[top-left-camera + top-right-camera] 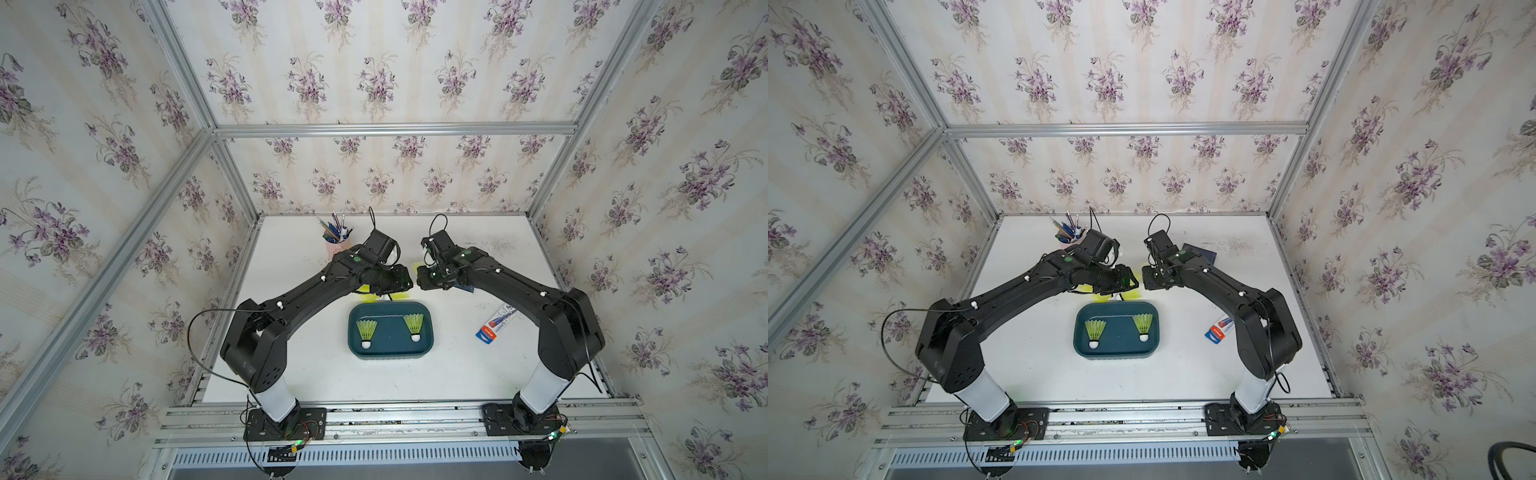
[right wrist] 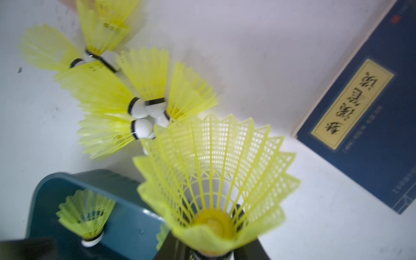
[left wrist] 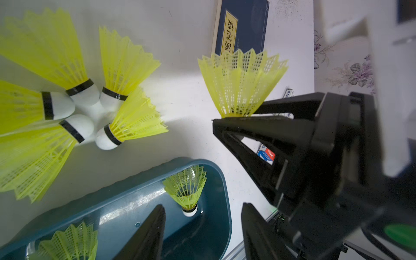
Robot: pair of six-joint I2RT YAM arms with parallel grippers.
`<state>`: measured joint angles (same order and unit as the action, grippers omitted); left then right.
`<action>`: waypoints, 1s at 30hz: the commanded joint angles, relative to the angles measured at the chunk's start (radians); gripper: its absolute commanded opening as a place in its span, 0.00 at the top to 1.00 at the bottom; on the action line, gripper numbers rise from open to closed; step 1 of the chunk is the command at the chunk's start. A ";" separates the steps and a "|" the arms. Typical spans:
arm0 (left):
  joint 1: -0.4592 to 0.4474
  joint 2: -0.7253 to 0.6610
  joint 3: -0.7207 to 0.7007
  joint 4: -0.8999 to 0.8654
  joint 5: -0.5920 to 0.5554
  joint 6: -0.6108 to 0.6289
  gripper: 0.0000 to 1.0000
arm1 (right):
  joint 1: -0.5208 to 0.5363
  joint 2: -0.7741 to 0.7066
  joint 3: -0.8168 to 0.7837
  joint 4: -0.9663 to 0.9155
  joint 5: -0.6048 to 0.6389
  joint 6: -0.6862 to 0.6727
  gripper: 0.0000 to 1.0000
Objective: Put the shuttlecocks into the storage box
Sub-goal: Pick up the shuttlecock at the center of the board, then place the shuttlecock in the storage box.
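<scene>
Surface [image 1: 316,374]: white, carries everything. Both arms reach to its far-middle part, wrists nearly meeting.

Storage box [image 1: 390,341]: dark teal, shallow, mid-surface. Holds two shuttlecocks [image 1: 366,331], well apart, corks toward the near rim.

Navy book [image 2: 360,112]: flat, beyond the box on the right-arm side, apart from the pile.

Pile [image 3: 85,108]: at least five loose shuttlecocks just beyond the box's far rim. Corks touching, skirts fanned out and overlapping.

Right end effector [image 2: 207,252]: clamped on held shuttlecock [image 2: 216,180] at the cork end, skirt flaring away. Off the surface, near the box's far rim. Cannot tell whether over the box yet.

Left end effector [image 3: 202,216]: jaws apart, nothing between. Hovers over the far part of the box, just beside the right one.

Risks, judged from here:
- Arm clash: both end effectors crowd the same spot, and the left one sits in the likely drop path. Needs one to yield.
- Slip or twist in grip: narrow rounded cork end, light springy body. A quick swing may rotate it.
- Skirt snagging the rim on the way in, since the wall is low but the skirt is wide.
- Bounce or roll-out on release from height, given the shallow box.
- Landing on the right-side shuttlecock already inside and knocking it.
- Pile scatter: with corks touching, one brush moves several.
- Double pick by the left, because of the overlapping skirts.
</scene>
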<state>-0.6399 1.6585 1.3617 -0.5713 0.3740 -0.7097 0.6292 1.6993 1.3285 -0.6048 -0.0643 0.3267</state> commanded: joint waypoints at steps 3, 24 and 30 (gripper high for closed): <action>-0.001 -0.110 -0.072 -0.066 -0.010 0.044 0.42 | 0.085 -0.077 -0.018 -0.051 0.004 0.106 0.75; 0.002 -0.525 -0.415 -0.166 -0.043 0.029 0.41 | 0.365 -0.105 -0.201 0.074 -0.036 0.393 0.76; 0.000 -0.569 -0.467 -0.188 -0.046 0.050 0.41 | 0.372 -0.071 -0.239 0.136 -0.059 0.438 0.76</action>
<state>-0.6392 1.1042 0.9092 -0.7425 0.3431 -0.6800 0.9993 1.6135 1.0962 -0.5175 -0.1062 0.7261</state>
